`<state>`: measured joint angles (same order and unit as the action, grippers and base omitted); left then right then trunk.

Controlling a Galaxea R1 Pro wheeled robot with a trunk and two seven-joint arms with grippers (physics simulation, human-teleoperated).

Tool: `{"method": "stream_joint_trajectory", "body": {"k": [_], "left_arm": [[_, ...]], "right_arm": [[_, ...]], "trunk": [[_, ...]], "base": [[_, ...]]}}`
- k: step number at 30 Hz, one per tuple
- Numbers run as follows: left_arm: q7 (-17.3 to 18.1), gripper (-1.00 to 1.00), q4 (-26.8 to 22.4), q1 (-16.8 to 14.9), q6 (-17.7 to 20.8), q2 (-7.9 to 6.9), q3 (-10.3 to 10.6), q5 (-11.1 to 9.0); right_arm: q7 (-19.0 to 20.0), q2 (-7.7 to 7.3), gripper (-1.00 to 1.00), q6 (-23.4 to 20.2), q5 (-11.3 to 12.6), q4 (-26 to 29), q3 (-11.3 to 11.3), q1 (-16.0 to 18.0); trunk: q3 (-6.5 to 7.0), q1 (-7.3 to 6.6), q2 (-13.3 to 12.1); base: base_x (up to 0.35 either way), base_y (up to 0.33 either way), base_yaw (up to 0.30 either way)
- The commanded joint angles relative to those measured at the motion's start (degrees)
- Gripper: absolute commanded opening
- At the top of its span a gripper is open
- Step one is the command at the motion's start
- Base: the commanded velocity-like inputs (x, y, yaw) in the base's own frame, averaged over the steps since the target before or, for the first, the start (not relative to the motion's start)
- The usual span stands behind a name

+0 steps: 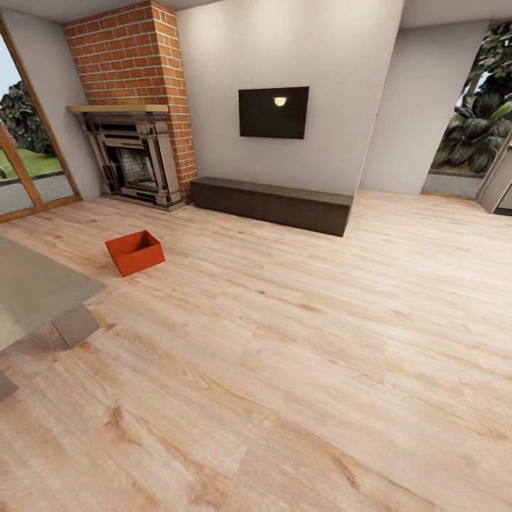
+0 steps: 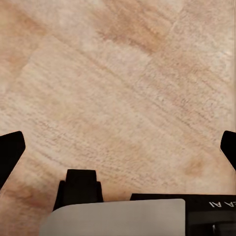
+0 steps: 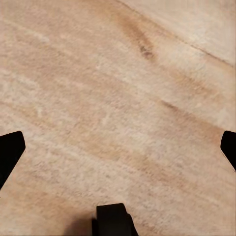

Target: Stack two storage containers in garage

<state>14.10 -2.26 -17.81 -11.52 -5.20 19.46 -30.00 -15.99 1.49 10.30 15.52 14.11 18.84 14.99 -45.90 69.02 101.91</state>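
Observation:
I am in the living room, on a light wood plank floor. One orange-red storage container (image 1: 135, 252) sits open-top on the planks at the left, in front of the brick fireplace (image 1: 135, 107). My left gripper (image 2: 118, 147) hangs open over bare planks, its dark fingertips (image 2: 11, 150) at the picture's two sides. My right gripper (image 3: 118, 147) is open too, with nothing between its fingers and only wood planks beneath it. The garage is out of view.
A low dark bench (image 1: 272, 203) runs under the wall-mounted black TV (image 1: 274, 112). A grey piece of furniture (image 1: 35, 291) juts in at the left edge near the container. A glass door stands at the far left, an opening with plants at the far right.

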Motion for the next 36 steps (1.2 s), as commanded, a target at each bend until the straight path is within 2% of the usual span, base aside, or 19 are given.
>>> {"method": "stream_joint_trajectory", "body": {"k": [1,29,36], "left_arm": [[0.2,1.00,0.1,0.0,-0.2,-0.02,0.5,-0.6],[0.2,1.00,0.1,0.0,-0.2,0.02,0.5,-0.6],[0.2,1.00,0.1,0.0,-0.2,-0.39,0.4,-0.6]], "right_arm": [[-0.3,-0.01,1.00,0.2,0.6,0.0,0.5,0.0],[-0.3,-0.08,1.00,0.2,0.6,0.0,0.5,0.0],[-0.3,-0.08,1.00,0.3,0.6,0.0,0.5,0.0]], "trunk": [[-0.05,0.03,0.0],[-0.05,0.03,0.0],[-0.05,0.03,0.0]], "base": [[0.341,0.000,0.000],[0.341,0.000,0.000],[0.340,0.000,0.000]]}}
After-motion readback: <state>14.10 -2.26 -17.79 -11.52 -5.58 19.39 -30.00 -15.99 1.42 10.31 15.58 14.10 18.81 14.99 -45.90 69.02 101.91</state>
